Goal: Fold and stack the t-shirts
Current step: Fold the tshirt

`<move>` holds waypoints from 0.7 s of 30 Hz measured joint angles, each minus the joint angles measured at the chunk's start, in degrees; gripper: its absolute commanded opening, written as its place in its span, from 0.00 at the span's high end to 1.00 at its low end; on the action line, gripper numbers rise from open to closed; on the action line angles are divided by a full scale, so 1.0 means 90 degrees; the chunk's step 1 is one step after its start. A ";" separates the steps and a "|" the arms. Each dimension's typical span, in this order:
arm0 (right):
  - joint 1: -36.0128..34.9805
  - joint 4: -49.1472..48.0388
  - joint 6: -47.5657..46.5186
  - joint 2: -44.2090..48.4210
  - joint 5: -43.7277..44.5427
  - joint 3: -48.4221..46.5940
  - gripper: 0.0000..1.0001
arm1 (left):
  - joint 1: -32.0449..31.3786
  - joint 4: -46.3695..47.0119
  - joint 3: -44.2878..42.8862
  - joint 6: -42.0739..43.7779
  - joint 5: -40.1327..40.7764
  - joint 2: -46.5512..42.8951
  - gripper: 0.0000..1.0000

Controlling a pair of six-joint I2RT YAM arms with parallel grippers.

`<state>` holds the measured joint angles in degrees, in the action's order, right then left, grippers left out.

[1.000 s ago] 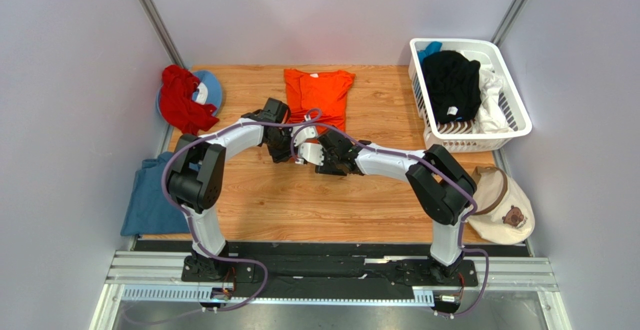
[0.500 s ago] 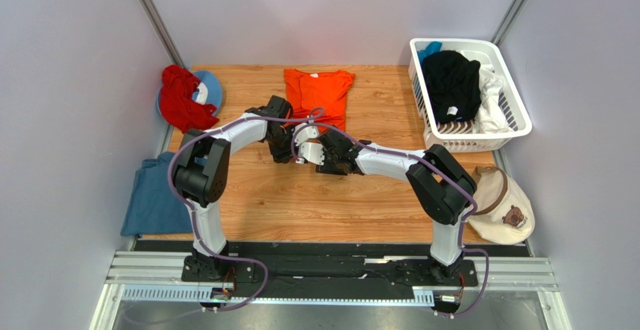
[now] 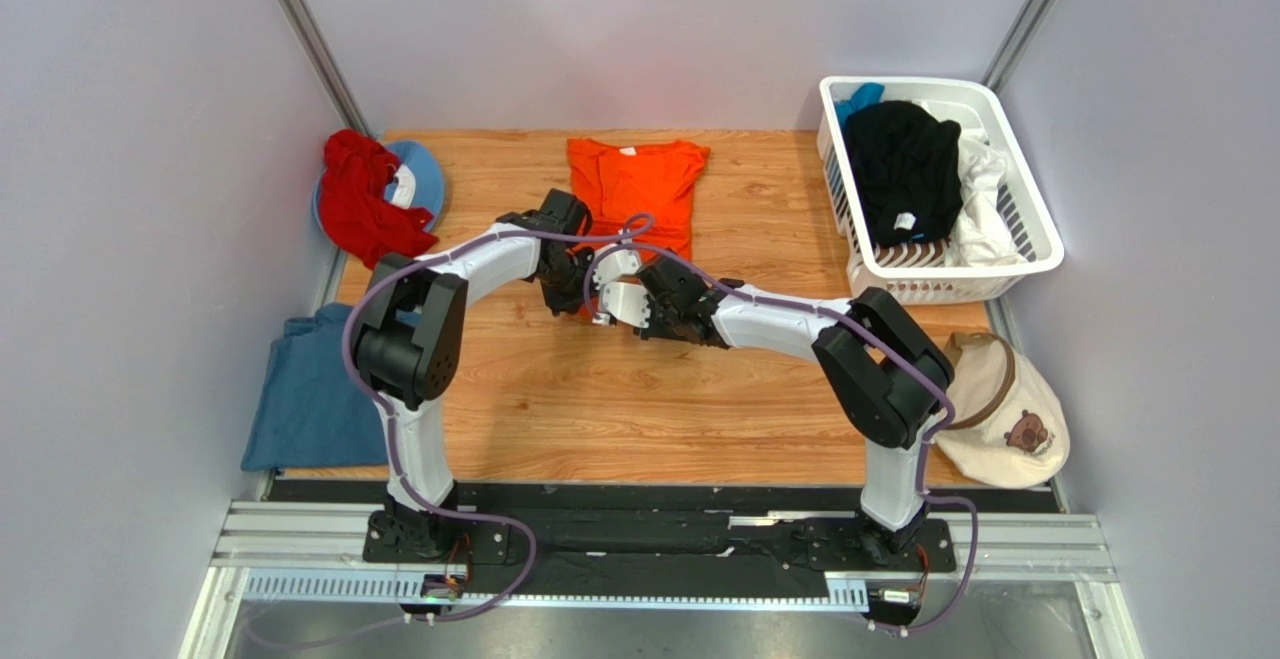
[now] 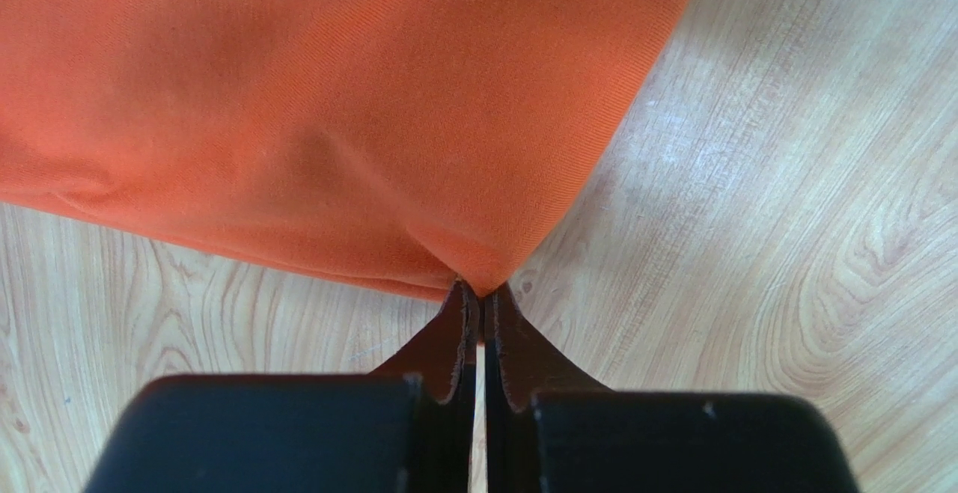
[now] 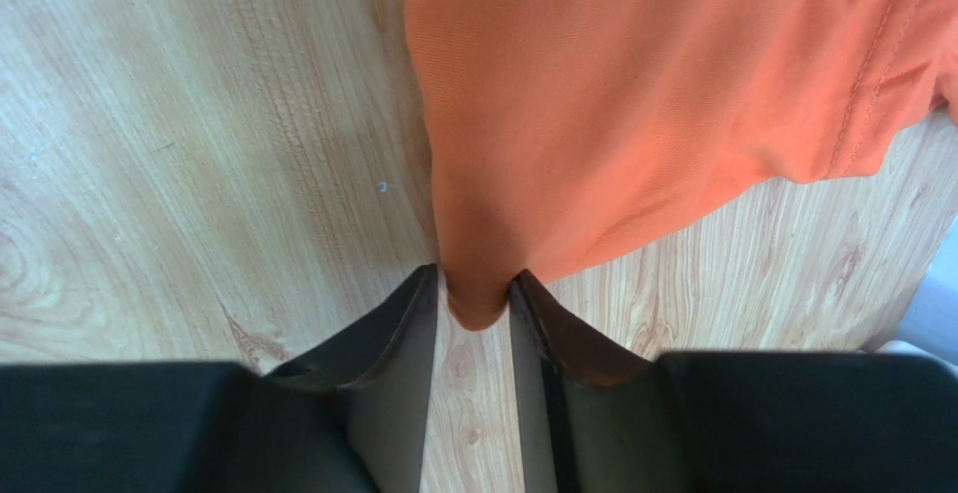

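Left tool (image 4: 481,294), right tool (image 5: 475,282) pinch orange t-shirt (image 3: 642,184) hem corners.

We have bare worktop (image 3: 601,419) in the near middle, open to either arm. In the middle, the left end effector (image 4: 481,302) and right end effector (image 5: 475,291) sit just beside each other on the near hem of the orange t-shirt (image 3: 639,187), crowding that spot. The white basket (image 3: 920,85) blocks the far right and the cream bag the near right edge. The red cloth (image 3: 358,206) and blue t-shirt (image 3: 301,389) line the left edge.
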<state>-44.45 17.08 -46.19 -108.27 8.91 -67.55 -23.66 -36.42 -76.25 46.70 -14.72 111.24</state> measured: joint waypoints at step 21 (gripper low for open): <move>-0.0070 0.0223 0.0219 0.0627 -0.0301 0.0311 1.00 | -0.0041 0.0058 0.0733 -0.0454 0.0034 -0.0923 1.00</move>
<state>-45.08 19.09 -44.23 -102.63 6.20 -64.75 -24.03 -35.90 -69.65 42.61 -14.41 102.94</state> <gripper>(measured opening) 0.015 0.011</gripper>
